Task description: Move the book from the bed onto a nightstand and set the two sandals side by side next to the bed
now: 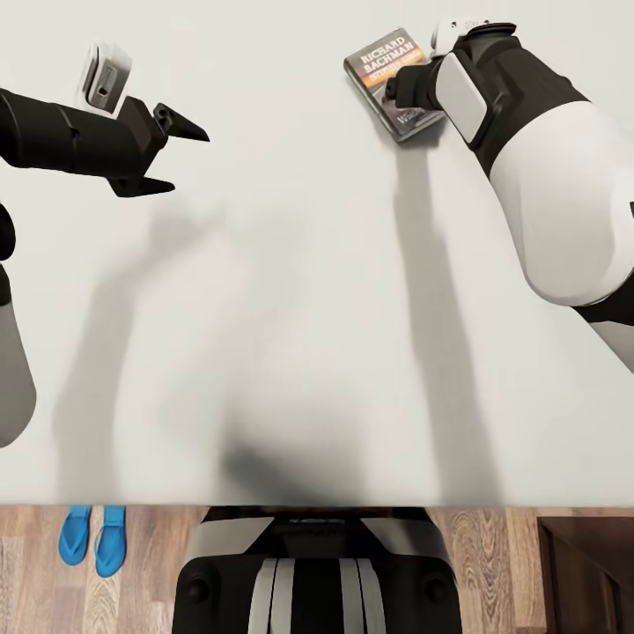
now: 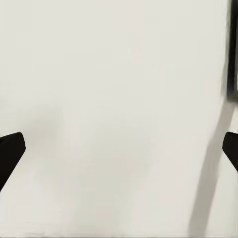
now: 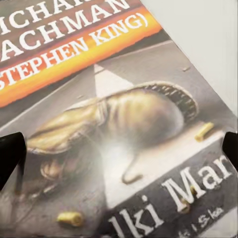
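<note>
Right hand [image 1: 407, 91], fingers apart, sits over the book [image 1: 380, 66] at one o'clock on the bed [image 1: 291, 291]; left hand [image 1: 176, 158] gapes at ten o'clock.

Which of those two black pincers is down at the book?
The right pincer: it is right over the book on the bed, its wrist view close on the cover. The left pincer hangs open over bare mattress, far from it.
</note>
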Available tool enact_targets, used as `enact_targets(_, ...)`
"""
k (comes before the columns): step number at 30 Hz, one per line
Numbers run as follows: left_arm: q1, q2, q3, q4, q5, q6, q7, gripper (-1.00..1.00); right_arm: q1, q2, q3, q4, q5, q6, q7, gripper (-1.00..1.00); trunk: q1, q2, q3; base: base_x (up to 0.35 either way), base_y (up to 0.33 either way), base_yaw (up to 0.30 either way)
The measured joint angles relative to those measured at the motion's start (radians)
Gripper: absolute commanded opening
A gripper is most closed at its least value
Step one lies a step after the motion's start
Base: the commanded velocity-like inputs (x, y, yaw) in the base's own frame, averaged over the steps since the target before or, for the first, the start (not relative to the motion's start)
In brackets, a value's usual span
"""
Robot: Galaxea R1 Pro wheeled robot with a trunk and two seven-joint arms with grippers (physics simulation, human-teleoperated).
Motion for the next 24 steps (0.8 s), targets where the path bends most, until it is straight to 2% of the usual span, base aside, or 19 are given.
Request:
enact_targets(8, 0.0, 0.0, 0.002, 0.0, -0.001, 0.0, 0.0, 1.0, -0.001, 0.0, -0.001, 0.001, 0.0, 0.0, 0.0, 1.0, 0.0, 0.0, 0.0, -0.082, -0.025, 0.0)
enact_targets(24, 0.0, 0.0, 0.003, 0.0, -0.001, 0.0, -0.001, 1.0, -0.006, 0.0, 0.0, 0.009, 0.002, 0.0, -0.001, 1.0, 0.0, 0.0, 0.0, -0.01, -0.003, 0.0)
